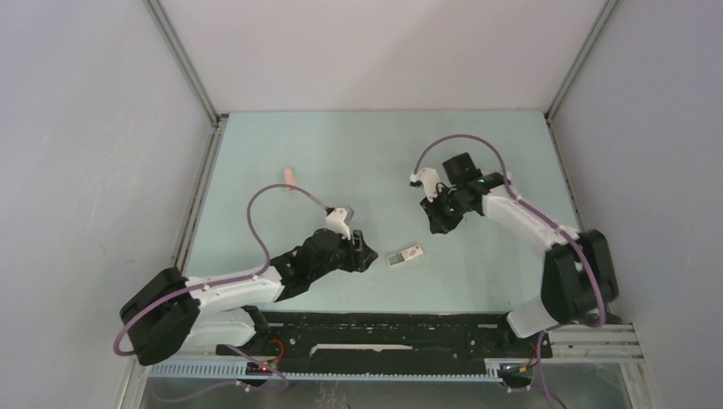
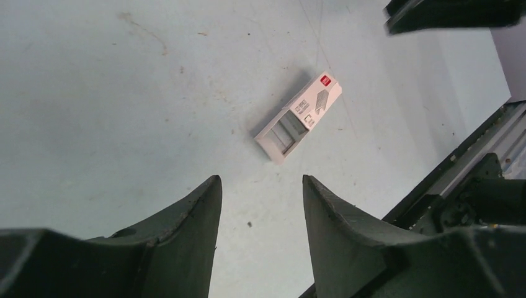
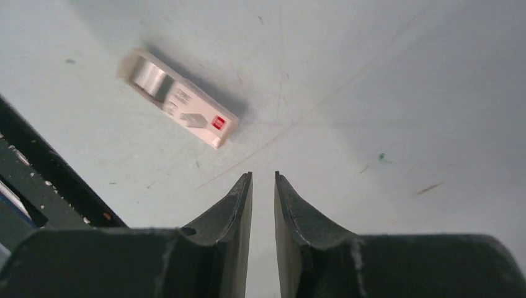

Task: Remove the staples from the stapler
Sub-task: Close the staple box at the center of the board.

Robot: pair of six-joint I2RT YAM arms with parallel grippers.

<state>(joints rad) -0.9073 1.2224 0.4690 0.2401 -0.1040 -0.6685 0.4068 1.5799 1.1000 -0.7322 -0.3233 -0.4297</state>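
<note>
Two hands hang over the bench (image 1: 341, 145), both holding nothing. The left hand (image 2: 260, 186) stands released, its fingers well apart. The right hand (image 3: 263, 180) is nearly clenched, with only a thin gap between its fingers. Between them, just beside the left hand, a small white stapler (image 1: 404, 255) with a red label lies flat near the middle of the bench's near edge. Grey metal in its open recess looks like the staples (image 3: 151, 76). A small pink object (image 1: 290, 177) lies toward the left edge.
</note>
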